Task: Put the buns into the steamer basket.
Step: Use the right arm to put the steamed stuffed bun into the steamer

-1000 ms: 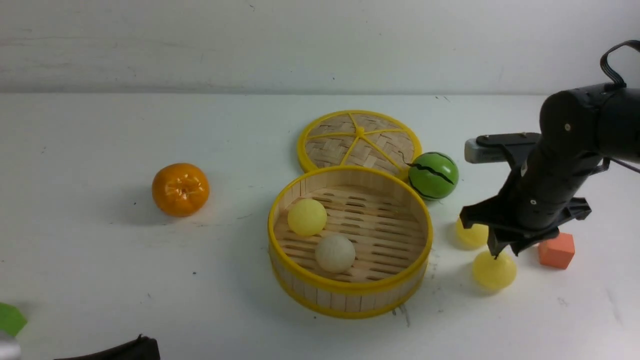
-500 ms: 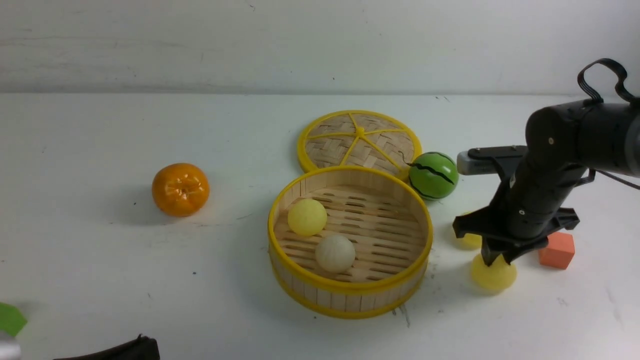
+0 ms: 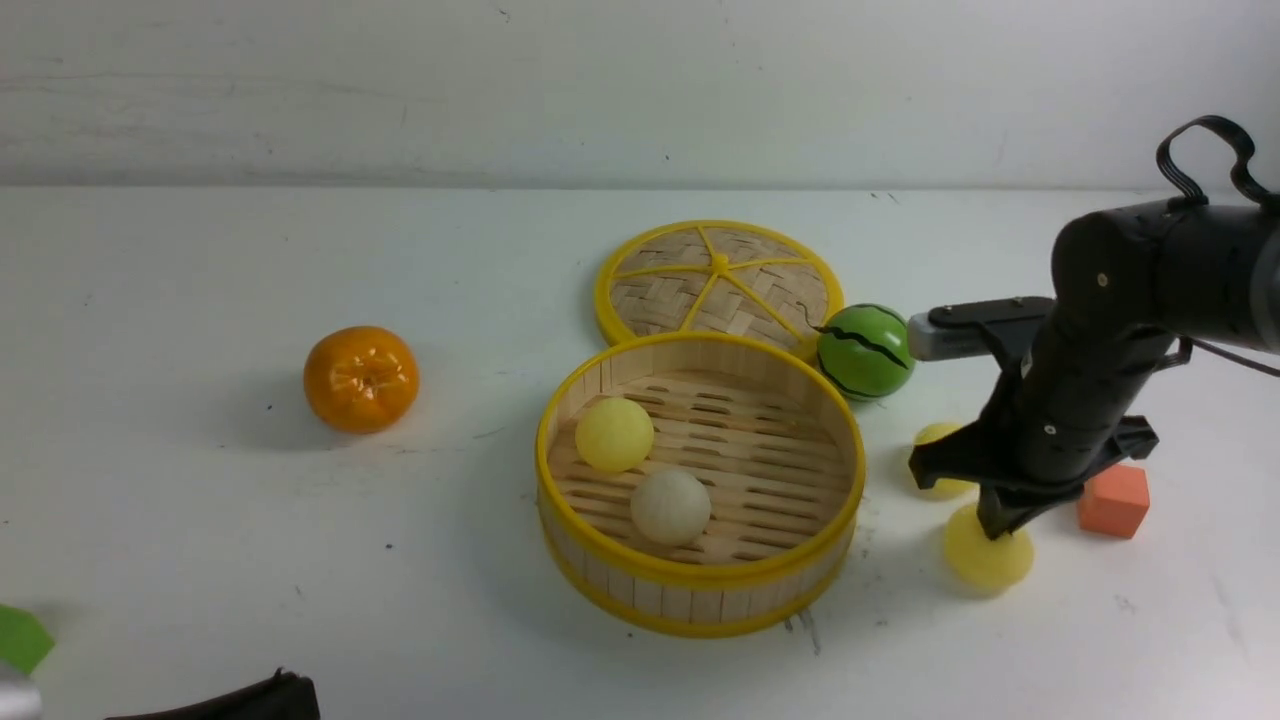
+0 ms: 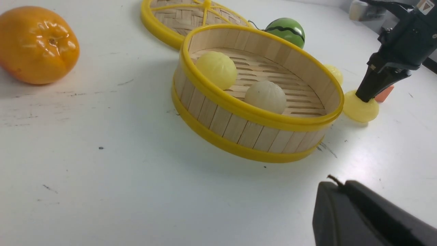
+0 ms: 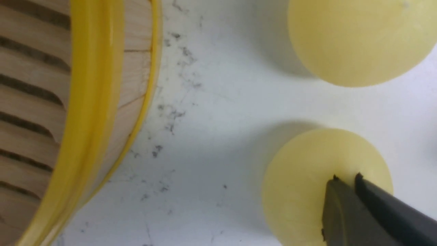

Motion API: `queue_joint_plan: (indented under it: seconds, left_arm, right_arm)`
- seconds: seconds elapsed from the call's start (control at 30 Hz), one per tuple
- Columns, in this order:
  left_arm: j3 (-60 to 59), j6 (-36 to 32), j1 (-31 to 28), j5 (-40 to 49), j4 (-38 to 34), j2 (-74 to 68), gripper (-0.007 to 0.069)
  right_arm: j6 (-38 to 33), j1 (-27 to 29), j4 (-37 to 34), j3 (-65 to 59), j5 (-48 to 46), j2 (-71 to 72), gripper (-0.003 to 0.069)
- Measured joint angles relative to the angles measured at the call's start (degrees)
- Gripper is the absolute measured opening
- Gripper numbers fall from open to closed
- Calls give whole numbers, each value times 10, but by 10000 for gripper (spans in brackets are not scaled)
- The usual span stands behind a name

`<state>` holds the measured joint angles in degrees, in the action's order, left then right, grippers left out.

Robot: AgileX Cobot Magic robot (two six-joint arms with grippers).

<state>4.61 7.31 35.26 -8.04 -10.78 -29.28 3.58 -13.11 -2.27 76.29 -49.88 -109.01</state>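
Observation:
The steamer basket (image 3: 700, 575) stands mid-table, holding a pale yellow bun (image 3: 614, 434) and an off-white bun (image 3: 670, 506). To its right, my right gripper (image 3: 993, 528) points down on a third yellow bun (image 3: 985, 562). The right wrist view shows that gripper (image 5: 346, 177) with its jaws closed together, pinching the top of this bun (image 5: 300, 184), which looks squashed. A fourth yellow bun (image 3: 938, 440) lies just behind, partly hidden by the arm. My left gripper (image 4: 333, 182) is shut and empty, raised near the table's front left.
Behind the basket lies the woven lid (image 3: 718, 280), with a green watermelon ball (image 3: 866, 351) next to it. An orange (image 3: 361, 379) sits at the left. An orange-red cube (image 3: 1113, 500) stands right of the right arm. A green scrap (image 3: 20, 635) shows at the front left edge.
The right gripper came down onto the near yellow bun and its jaws closed on the top. The bun now looks flattened. The left arm has not moved.

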Motion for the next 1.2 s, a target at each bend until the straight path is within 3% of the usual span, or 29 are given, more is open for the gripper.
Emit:
queue_joint_plan:
  seconds: [0.27,0.57,0.83,1.1,1.2]
  left_arm:
    - [0,0,0,0,0,0,26]
    - [0,0,0,0,0,0,30]
    - [0,0,0,0,0,0,39]
    - [0,0,0,0,0,0,47]
    - [0,0,0,0,0,0,51]
  right_arm:
    - [-21,0,-43,0,-15,73,-5]
    - [-97,-17,-158,52,-40,119,3]
    - [-107,-99,-159,194,-32,21,4]
    - [-107,-108,-155,275,-6,-101,18]
    - [-102,-108,-156,285,12,-133,66]
